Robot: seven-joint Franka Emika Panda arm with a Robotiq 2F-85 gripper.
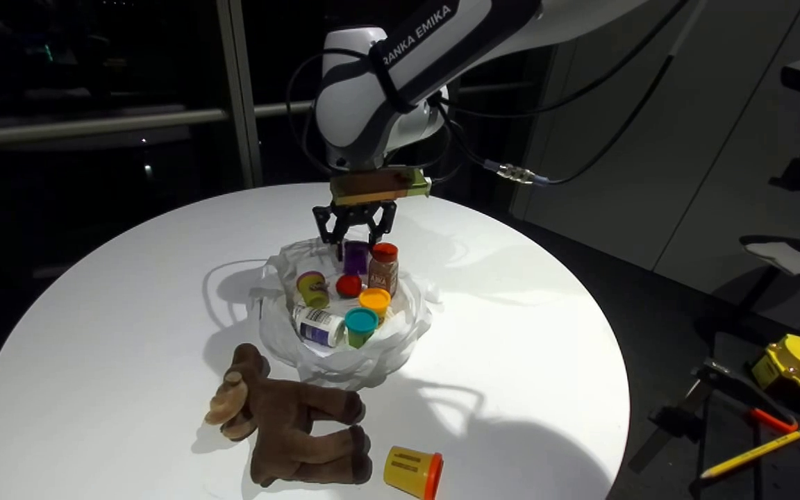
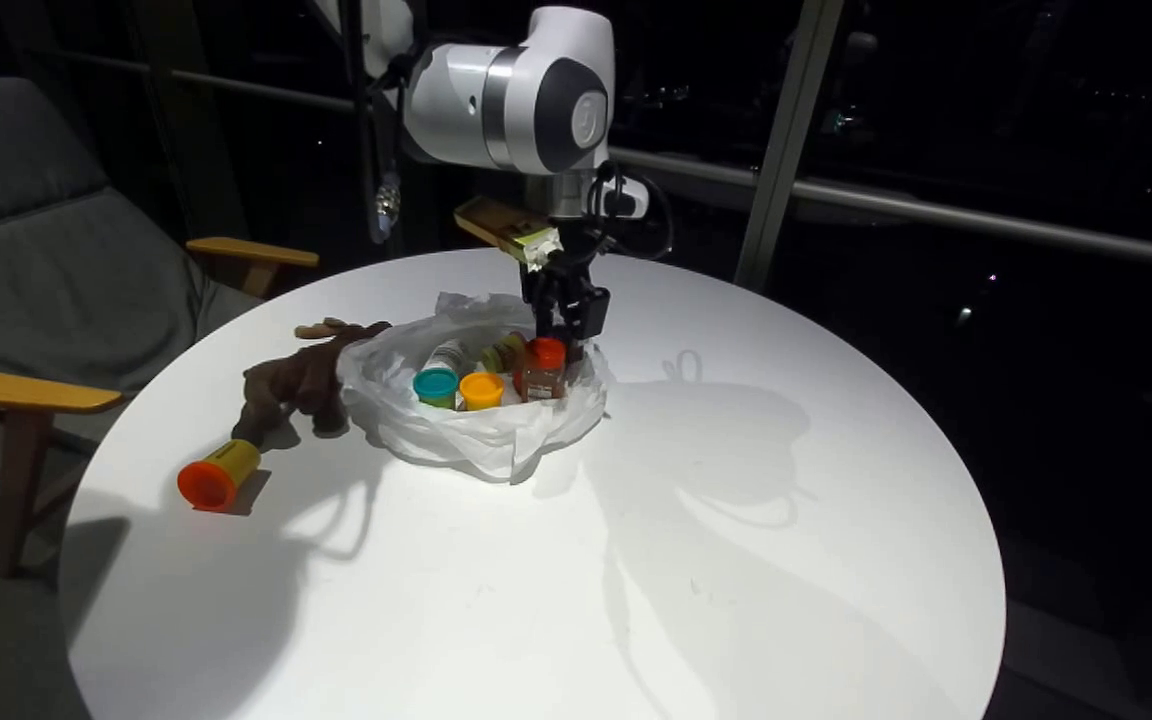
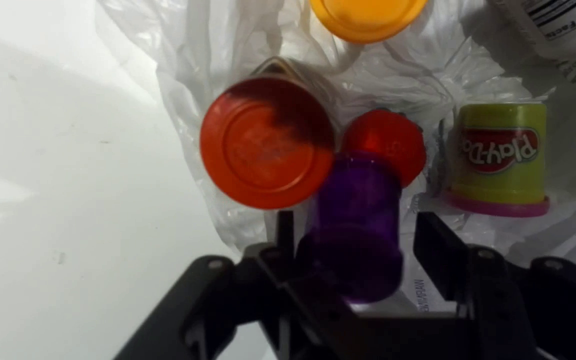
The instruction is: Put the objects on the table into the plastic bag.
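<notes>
The fingers (image 3: 438,257) are spread on either side of a purple cup (image 3: 360,225); the wrist view shows a gap between the cup and one finger, while contact with the opposite finger cannot be made out. The purple cup is within the mouth of the plastic bag (image 1: 355,368), though whether it rests on the bottom cannot be told. The bag lies open on the round white table (image 1: 511,347). Also in it are a jar with a red lid (image 1: 383,276), upright; a round red object (image 1: 348,286); a tilted green-yellow tub (image 3: 500,155); a white bottle (image 1: 319,328) on its side; a tub with a yellow-orange lid (image 1: 375,301); and a tub with a teal lid (image 1: 361,322), both upright. In both exterior views, a brown plush toy (image 1: 289,437) lies on its side on the table, near the bag. Just beside its feet, a yellow tub with an orange lid (image 1: 410,471) lies on its side, well apart from the bag. In an exterior view, a grey chair (image 2: 66,250) stands by the table.
</notes>
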